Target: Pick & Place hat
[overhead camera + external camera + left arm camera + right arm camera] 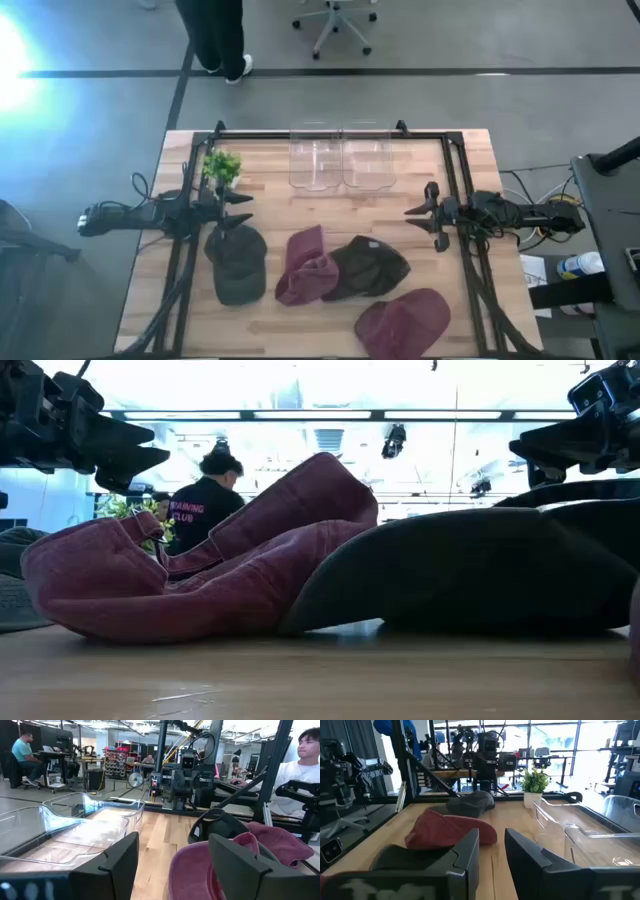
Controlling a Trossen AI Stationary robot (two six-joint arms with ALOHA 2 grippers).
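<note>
Here, four hats lie along the table's [190, 150] near edge: a dark grey cap [238, 262] at the left, a maroon cap [305, 268] and a dark olive cap [372, 268] touching at the middle, and a second maroon cap [405, 322] by the near right corner. Two clear bins [340, 160] sit at the far edge, a small potted plant [221, 168] beside them to the left. The left gripper [238, 210] hovers well above the table near the grey cap's far end with its fingers spread wide and empty, making it the nearer arm for that hat; the cap's long axis runs from far edge to near edge. The right gripper [425, 222] waits by the right edge, fingers narrowly parted, holding nothing. The low view is filled by the maroon and olive caps, with the others partly showing at the edges.
</note>
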